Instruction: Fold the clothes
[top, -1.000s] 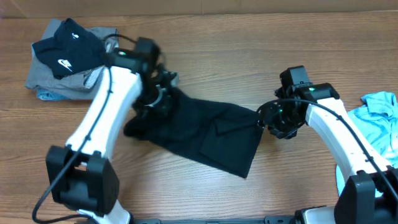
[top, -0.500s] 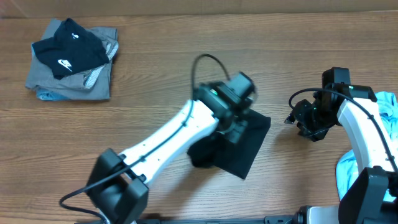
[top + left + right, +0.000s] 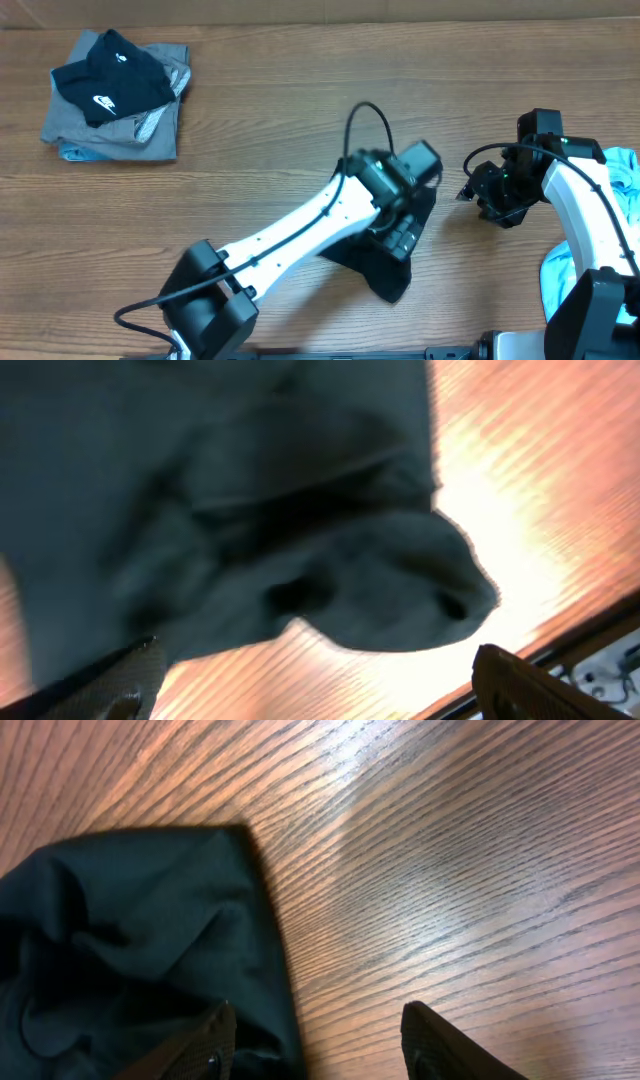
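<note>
The black T-shirt point(image 3: 392, 272) lies bunched in a heap on the wooden table point(image 3: 300, 140), right of centre. My left gripper point(image 3: 405, 215) hangs over its upper right part. In the left wrist view the left gripper point(image 3: 320, 695) is open, with only bare wood between its fingers point(image 3: 125, 675), and the dark T-shirt point(image 3: 250, 490) fills the space just ahead. My right gripper point(image 3: 470, 194) stands open to the right of the heap. In the right wrist view the right gripper point(image 3: 325, 1050) has its left finger point(image 3: 200, 1045) above the T-shirt's point(image 3: 130, 950) edge, gripping nothing.
A stack of folded garments point(image 3: 115, 95), topped by a black one with a white logo, sits at the back left. A light blue garment point(image 3: 620, 175) lies at the right edge. The left arm point(image 3: 290, 245) stretches diagonally across the table's front.
My left gripper carried the shirt's left part over to the right and has opened and let it go. The right gripper drew back to the right earlier and now holds still.
</note>
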Controlling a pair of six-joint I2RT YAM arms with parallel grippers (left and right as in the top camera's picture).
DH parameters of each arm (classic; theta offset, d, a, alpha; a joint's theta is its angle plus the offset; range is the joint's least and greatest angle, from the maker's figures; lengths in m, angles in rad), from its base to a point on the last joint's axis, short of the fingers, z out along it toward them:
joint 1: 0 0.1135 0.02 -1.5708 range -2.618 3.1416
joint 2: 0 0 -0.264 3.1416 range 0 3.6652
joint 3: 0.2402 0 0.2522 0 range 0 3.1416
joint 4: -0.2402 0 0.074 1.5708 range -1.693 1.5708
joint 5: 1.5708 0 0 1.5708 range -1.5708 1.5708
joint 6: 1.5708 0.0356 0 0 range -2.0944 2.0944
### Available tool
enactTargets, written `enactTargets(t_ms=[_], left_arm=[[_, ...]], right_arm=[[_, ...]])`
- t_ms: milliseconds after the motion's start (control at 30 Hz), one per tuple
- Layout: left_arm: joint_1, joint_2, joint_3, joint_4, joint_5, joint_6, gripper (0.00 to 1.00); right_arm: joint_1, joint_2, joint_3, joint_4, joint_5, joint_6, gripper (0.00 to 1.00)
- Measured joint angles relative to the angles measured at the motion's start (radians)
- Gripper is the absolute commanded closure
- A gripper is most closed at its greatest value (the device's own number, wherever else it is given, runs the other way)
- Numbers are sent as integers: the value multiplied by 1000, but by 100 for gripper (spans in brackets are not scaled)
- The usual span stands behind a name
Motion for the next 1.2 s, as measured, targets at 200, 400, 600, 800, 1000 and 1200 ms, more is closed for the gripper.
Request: enactTargets(t_ms=[200, 400, 600, 800, 1000, 1200], left_arm=[[94, 0, 138, -95, -68, 49, 0], [207, 1, 141, -185, -70, 78, 7], [357, 1, 26, -92, 104, 164, 21], [393, 2, -164, -1, 324, 253, 33], [338, 2, -249, 85, 428, 283, 96], [283, 2, -242, 209, 555, 267, 96]], right_arm=[[0, 0, 0, -11, -18, -36, 44], [14, 0, 0, -17, -58, -98, 43], [12, 0, 0, -15, -63, -111, 43], [11, 0, 0, 0, -63, -114, 43], [-14, 0, 0, 8, -69, -115, 43], [-62, 0, 0, 9, -70, -115, 43]])
